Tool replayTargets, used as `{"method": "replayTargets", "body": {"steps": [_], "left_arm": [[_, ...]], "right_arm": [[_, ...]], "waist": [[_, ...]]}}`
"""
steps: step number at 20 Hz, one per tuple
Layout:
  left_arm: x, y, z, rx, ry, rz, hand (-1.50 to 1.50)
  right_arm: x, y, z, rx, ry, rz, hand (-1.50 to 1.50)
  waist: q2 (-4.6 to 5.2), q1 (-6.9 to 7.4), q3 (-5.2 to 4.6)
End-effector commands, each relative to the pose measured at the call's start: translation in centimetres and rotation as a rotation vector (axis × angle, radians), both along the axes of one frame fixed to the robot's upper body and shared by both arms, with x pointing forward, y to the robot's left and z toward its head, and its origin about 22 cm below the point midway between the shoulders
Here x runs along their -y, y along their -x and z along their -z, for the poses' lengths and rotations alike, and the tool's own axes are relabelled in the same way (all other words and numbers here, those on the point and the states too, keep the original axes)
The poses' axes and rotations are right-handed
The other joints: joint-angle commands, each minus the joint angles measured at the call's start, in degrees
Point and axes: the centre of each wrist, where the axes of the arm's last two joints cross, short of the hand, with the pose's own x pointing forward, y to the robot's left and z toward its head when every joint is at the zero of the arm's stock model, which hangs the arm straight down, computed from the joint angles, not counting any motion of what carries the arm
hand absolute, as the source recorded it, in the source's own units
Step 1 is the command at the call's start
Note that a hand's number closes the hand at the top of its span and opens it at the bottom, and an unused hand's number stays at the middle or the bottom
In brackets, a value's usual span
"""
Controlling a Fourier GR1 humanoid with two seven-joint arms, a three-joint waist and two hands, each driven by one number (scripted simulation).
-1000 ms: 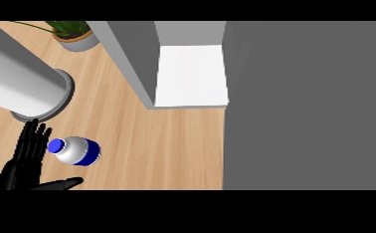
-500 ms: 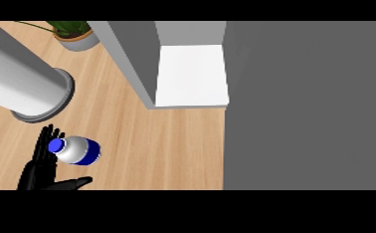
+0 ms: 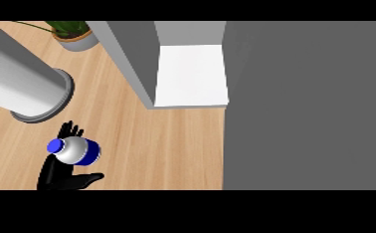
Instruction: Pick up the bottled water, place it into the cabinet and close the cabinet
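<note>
At seven o'clock, the left hand (image 3: 60, 176) has slid in under the bottled water (image 3: 74, 150) since a second ago, fingers straight behind it and thumb spread, not yet curled round (no grasp, I judge). At nine o'clock stands a grey cylinder (image 3: 29, 90). Toward twelve, the cabinet (image 3: 189, 72) gapes open, awaiting the bottle. The right hand isn't visible.
</note>
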Motion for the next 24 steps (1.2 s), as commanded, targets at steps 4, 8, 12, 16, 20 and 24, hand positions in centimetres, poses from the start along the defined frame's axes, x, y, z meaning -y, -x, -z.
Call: {"method": "replayTargets", "body": {"steps": [4, 8, 12, 16, 20, 24], "left_arm": [[1.5, -1.1, 1.3, 0.058, 0.094, -0.052, 1.5], [2.8, -0.7, 1.9, 0.075, 0.16, -0.035, 1.5], [4.0, -1.3, 2.0, 0.095, 0.188, -0.029, 1.5], [8.6, -1.8, 2.6, 0.1, 0.212, -0.052, 1.5], [10.4, -1.7, 3.0, 0.126, 0.177, -0.006, 1.5], [11.1, -2.9, 2.3, 0.148, 0.169, 0.029, 1.5]], "right_arm": [[-0.4, 0.2, -2.4, 0.051, -0.025, 0.024, -1.5], [0.0, 0.5, -3.0, 0.041, -0.014, 0.005, -1.5], [0.3, 0.1, -2.6, 0.028, -0.019, 0.016, -1.5], [0.1, 0.3, -2.1, 0.053, 0.005, 0.013, -1.5], [0.0, 0.1, -1.9, 0.044, -0.013, 0.007, -1.5], [0.1, 0.5, -1.0, 0.019, -0.004, 0.004, -1.5]], "waist": [[0.22, 0.02, -0.07], [0.08, 0.21, -0.01], [0.15, 0.84, 0.03], [-0.18, 0.75, 0.11], [-0.1, 0.42, 0.04], [-0.28, 0.17, 0.09]]}}
